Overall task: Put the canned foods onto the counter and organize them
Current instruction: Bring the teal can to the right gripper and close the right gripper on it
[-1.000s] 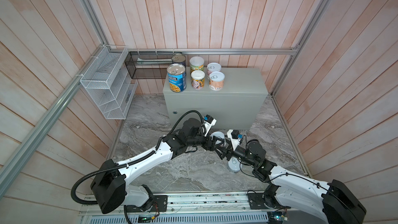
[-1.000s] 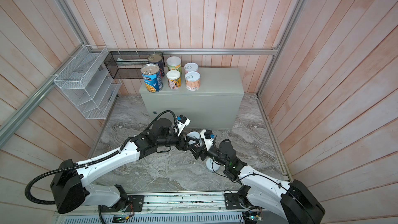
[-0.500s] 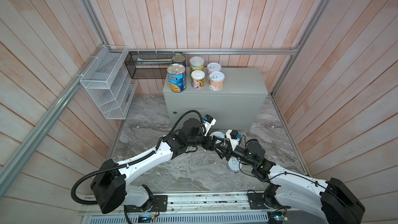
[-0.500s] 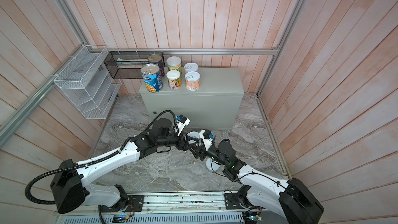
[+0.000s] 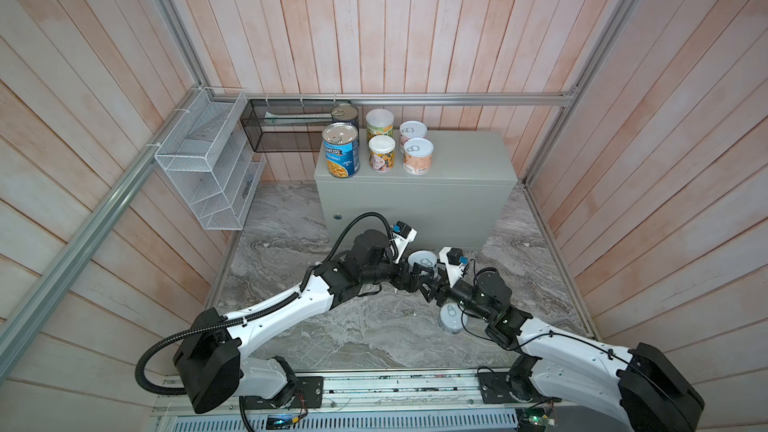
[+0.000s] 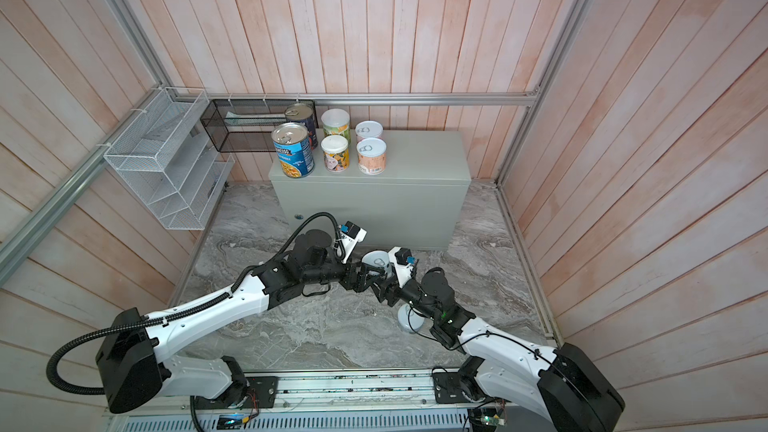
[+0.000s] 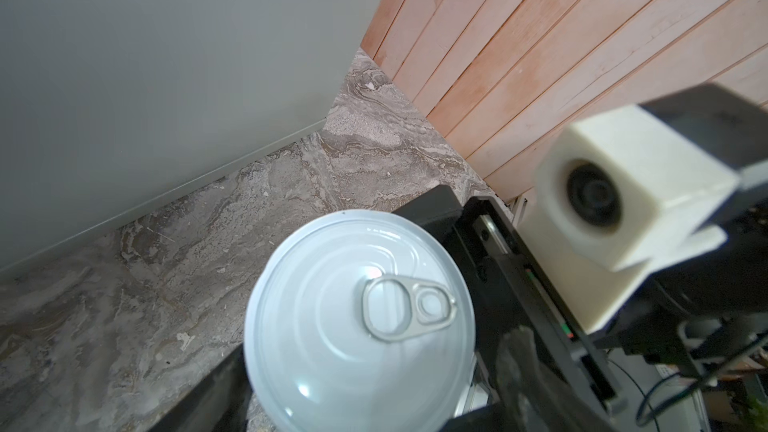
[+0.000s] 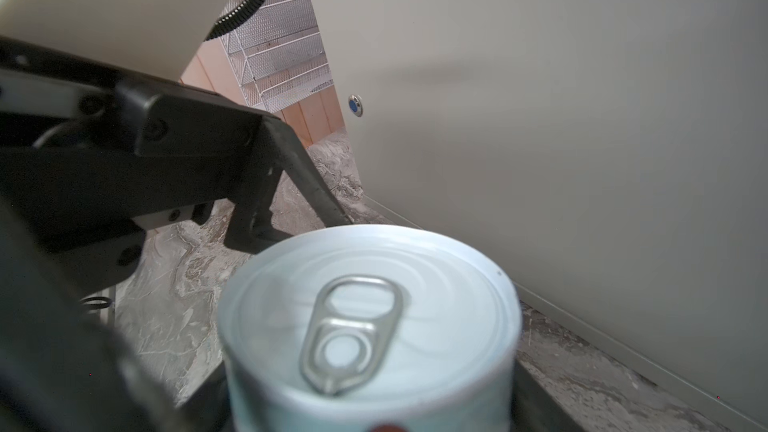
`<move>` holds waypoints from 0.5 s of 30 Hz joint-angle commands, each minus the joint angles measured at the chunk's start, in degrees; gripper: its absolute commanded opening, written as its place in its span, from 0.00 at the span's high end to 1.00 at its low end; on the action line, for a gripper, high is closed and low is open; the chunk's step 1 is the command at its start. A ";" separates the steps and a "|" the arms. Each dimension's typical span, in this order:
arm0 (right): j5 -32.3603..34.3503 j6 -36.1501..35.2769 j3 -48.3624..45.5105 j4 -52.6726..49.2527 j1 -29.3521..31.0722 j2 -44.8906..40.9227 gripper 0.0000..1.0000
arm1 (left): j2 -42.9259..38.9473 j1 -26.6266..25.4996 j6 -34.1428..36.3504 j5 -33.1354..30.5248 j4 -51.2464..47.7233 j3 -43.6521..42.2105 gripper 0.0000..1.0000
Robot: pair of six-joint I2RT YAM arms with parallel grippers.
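Clasping can (image 8: 365, 326) in right fingers (image 7: 432, 209), left fingers (image 8: 307, 184) unclear, floor can (image 5: 451, 320) only in top views

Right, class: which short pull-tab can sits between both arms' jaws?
The flanked can, just before the counter. The rear can and front can stand atop it; the fourth can stands on the marble floor beneath the right arm.

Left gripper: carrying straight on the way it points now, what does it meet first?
The pull-tab can, sitting between the spread fingers of the left gripper. The right gripper seems to grip it from the opposite side and would probably come next, though depth is unclear.
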 commanded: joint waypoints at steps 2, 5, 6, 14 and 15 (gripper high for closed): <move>2.69 1.26 0.39 4.04 -0.05 -0.57 0.36 | -1.84 -0.16 0.16 -1.90 0.40 -1.05 0.06; 3.09 1.53 0.10 3.95 -0.05 -0.85 0.36 | -2.06 -0.18 0.07 -2.32 0.49 -1.28 0.05; 3.40 1.63 0.08 3.78 -0.05 -1.02 0.36 | -2.22 -0.15 -0.02 -2.59 0.48 -1.31 0.05; 5.85 1.90 -0.05 0.33 -0.05 -4.36 0.36 | -4.15 0.26 -0.39 -6.76 2.35 -3.84 0.02; 5.96 1.86 -0.10 -0.22 -0.05 -4.88 0.36 | -4.38 0.39 -0.60 -7.48 2.41 -4.23 0.02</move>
